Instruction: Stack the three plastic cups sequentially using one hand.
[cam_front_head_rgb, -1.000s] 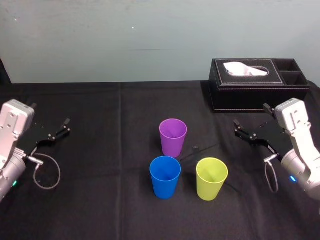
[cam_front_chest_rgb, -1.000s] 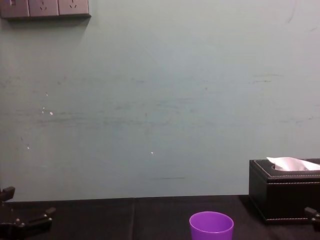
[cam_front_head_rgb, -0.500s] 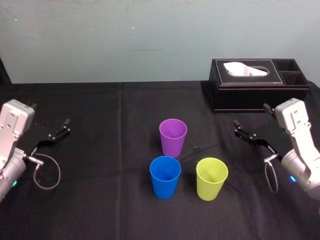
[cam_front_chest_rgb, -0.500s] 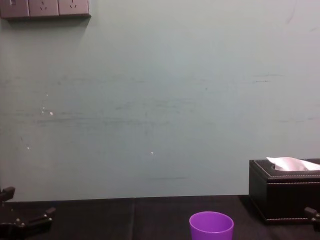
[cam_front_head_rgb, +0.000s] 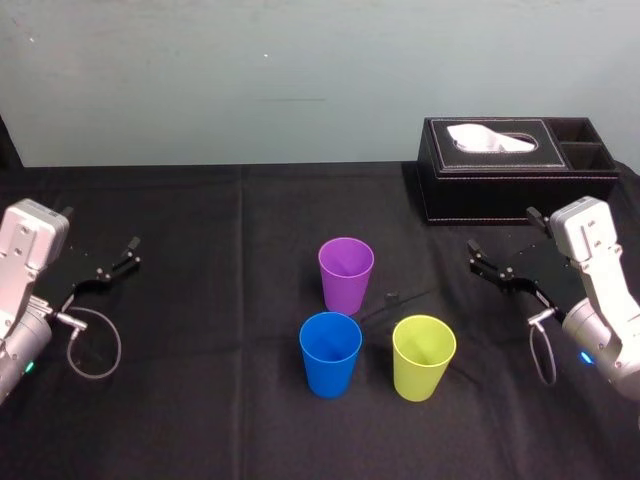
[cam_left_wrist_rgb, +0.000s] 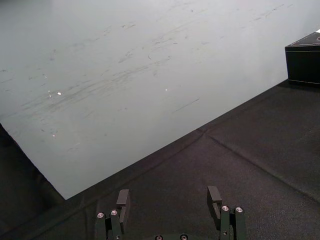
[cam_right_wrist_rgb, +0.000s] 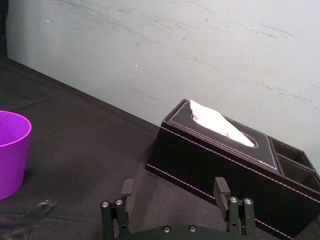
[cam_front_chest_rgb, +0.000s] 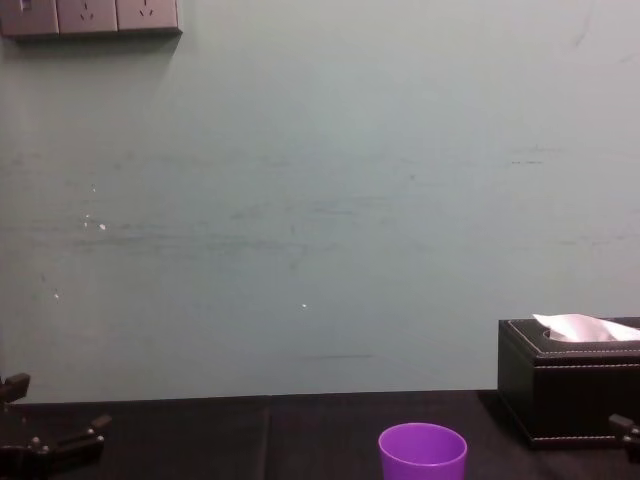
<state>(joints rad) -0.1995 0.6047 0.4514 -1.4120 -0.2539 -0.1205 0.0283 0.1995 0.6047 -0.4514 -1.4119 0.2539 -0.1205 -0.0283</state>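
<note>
**Cups unstacked, both arms out wide**

Head view gives me all three smooth tapered plastic cups mid-frame on the black cloth tabletop (cam_front_head_rgb: 200, 330): purple cup (cam_front_head_rgb: 346, 273) behind, blue cup (cam_front_head_rgb: 331, 354) lower left, yellow-green cup (cam_front_head_rgb: 424, 357) lower right. Chest view catches the purple cup's rim at its bottom edge. The left gripper (cam_left_wrist_rgb: 168, 197) and right gripper (cam_right_wrist_rgb: 174, 187) sit at the far sides with their fingers released, empty. The stitched black tissue box (cam_front_head_rgb: 518, 170) is upper right.

Twin arms, black and grey-silver.
The black left gripper (cam_front_head_rgb: 100, 230) and right gripper (cam_front_head_rgb: 502, 230) show silver screw heads (cam_left_wrist_rgb: 225, 208); each boxy wrist (cam_front_head_rgb: 28, 240) trails a thin looped cable (cam_front_head_rgb: 119, 350).
</note>
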